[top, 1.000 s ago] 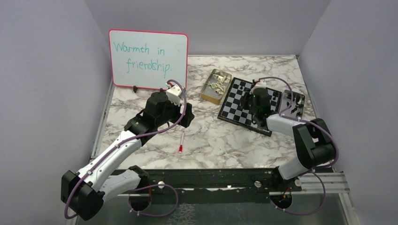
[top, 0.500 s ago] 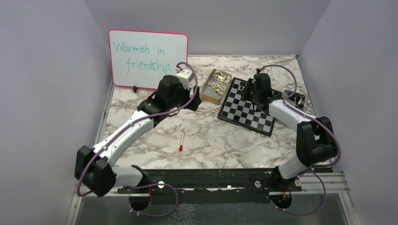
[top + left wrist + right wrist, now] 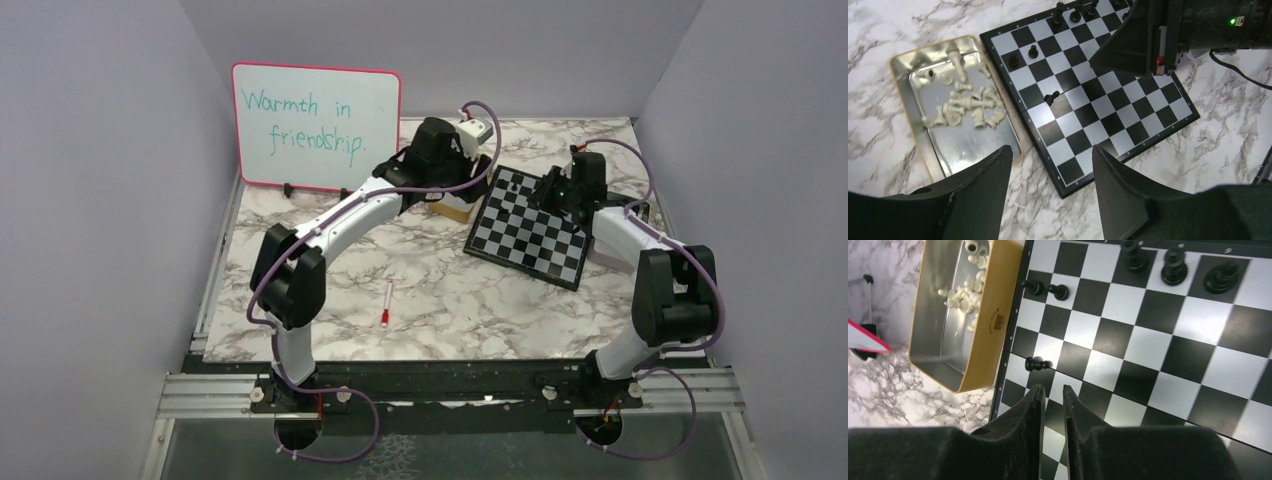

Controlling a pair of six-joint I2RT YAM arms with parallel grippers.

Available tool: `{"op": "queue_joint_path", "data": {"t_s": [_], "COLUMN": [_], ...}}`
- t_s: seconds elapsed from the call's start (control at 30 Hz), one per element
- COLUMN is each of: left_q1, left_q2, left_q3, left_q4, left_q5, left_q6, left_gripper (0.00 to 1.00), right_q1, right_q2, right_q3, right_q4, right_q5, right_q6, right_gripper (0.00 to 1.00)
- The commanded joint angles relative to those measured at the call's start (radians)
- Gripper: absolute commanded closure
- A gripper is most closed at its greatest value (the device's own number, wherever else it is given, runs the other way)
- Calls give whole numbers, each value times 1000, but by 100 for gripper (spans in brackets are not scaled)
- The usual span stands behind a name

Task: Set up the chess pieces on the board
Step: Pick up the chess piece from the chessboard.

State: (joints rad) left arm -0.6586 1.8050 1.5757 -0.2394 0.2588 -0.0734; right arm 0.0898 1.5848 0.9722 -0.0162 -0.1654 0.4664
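Observation:
The board (image 3: 525, 230) lies right of centre, black and silver checks. Black chess pieces stand along its far row (image 3: 1174, 267). Two black pawns (image 3: 1034, 287) stand near its left edge, and one black pawn (image 3: 1037, 363) lies tipped on its side. Cream chess pieces (image 3: 965, 102) lie heaped in a gold-sided tin (image 3: 905, 60) beside the board. My left gripper (image 3: 1051, 150) hangs high above the tin, open and empty. My right gripper (image 3: 1051, 388) hovers over the board just short of the tipped pawn, its fingers a narrow gap apart with nothing between them.
A pink-framed whiteboard (image 3: 316, 127) stands at the back left. A red-capped marker (image 3: 387, 302) lies on the marble in front of the arms. Grey walls close in the left, right and back sides. My right gripper's body (image 3: 1148, 40) hangs over the board's far right part.
My left arm has swung from the table's left to above the tin, its jaws narrowing. My right gripper has moved only a little, staying over the board.

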Motion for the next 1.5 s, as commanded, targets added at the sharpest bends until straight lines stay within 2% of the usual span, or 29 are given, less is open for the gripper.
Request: {"op": "queue_joint_path", "data": {"t_s": [0.0, 0.1, 0.23, 0.37, 0.67, 0.9, 1.17, 1.47], "left_q1": [-26, -32, -32, -31, -31, -44, -55, -71], "left_q2": [117, 199, 303, 359, 435, 500, 566, 583], "left_q3": [128, 204, 299, 337, 352, 381, 412, 381], "left_q4": [18, 17, -2, -8, -9, -1, 26, 81], "left_q5": [124, 169, 189, 218, 278, 276, 247, 186], "left_q6": [138, 208, 269, 281, 419, 405, 408, 385], "left_gripper": [41, 47, 47, 48, 52, 55, 59, 62], "right_q1": [-4, -14, -15, -14, -23, -39, -49, -80], "right_q2": [55, 50, 66, 126, 111, 56, 5, -32], "right_q3": [46, 30, 6, 62, 75, 44, 0, -38], "right_q4": [-23, 2, 128, 106, -41, -61, -55, -44], "right_q5": [-109, -136, -207, -291, -81, -3, 33, 33], "right_q6": [-48, -42, -47, -149, -47, 4, 20, 25], "right_gripper": [76, 75, 74, 73, 75, 75, 75, 75]}}
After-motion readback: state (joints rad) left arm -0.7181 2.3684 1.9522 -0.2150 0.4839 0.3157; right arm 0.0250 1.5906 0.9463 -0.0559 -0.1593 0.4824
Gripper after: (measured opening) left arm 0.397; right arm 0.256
